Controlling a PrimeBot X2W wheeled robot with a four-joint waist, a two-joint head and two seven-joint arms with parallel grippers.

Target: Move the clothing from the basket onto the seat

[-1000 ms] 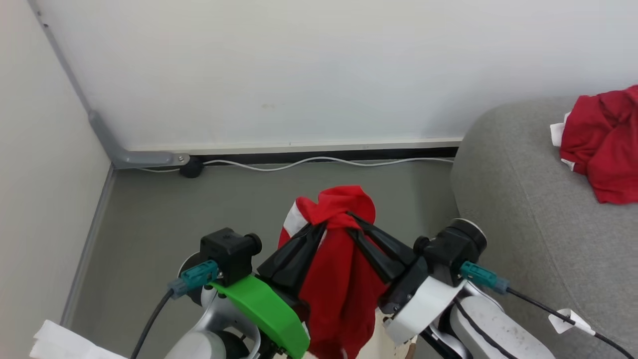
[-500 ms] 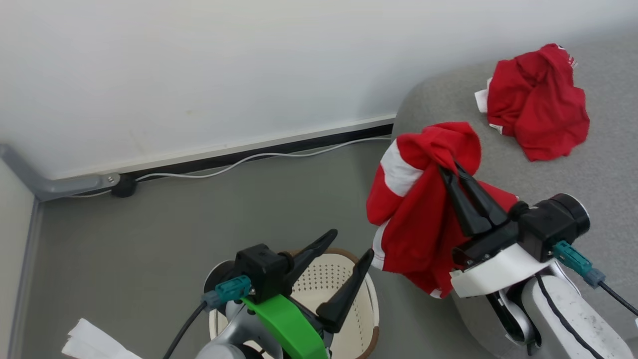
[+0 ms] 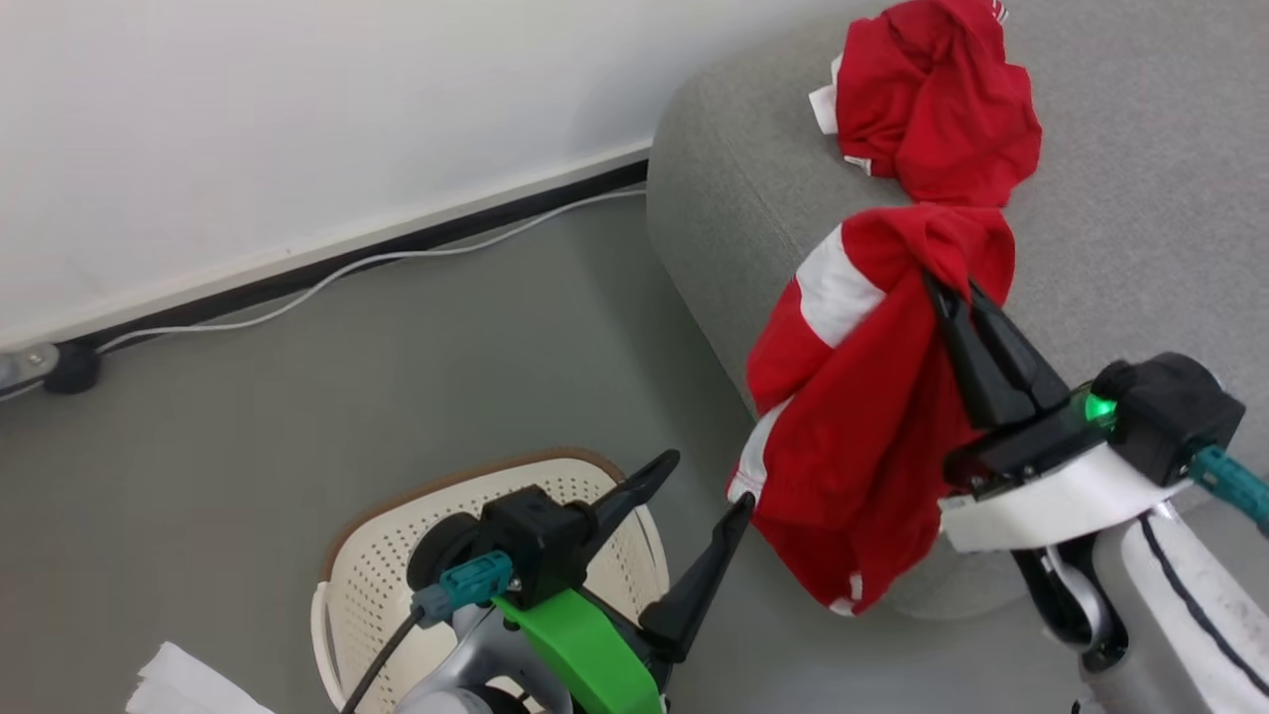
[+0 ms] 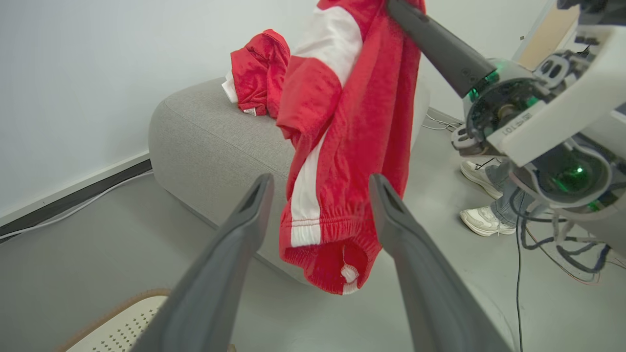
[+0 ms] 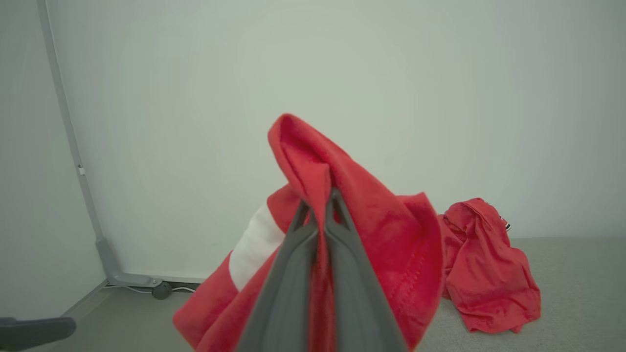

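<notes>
Over the seat's [image 3: 1140, 198] edge, the right end effector [image 3: 950, 288] is pinching the clothing [image 3: 853, 426] by a bunched fold; seemingly soft and light, it is hanging limp. The left end effector [image 3: 709, 481] is gaping empty by the basket [image 3: 397, 496].

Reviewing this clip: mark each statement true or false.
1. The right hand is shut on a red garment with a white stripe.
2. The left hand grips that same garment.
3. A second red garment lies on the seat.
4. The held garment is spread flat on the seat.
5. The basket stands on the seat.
1. True. The right hand is shut on the held garment.
2. False. The left hand is open, its fingers spread wide and not closed on the fabric.
3. True. The second garment lies crumpled on the seat.
4. False. It hangs from the right hand beside the seat's edge.
5. False. The basket stands on the floor.
</notes>
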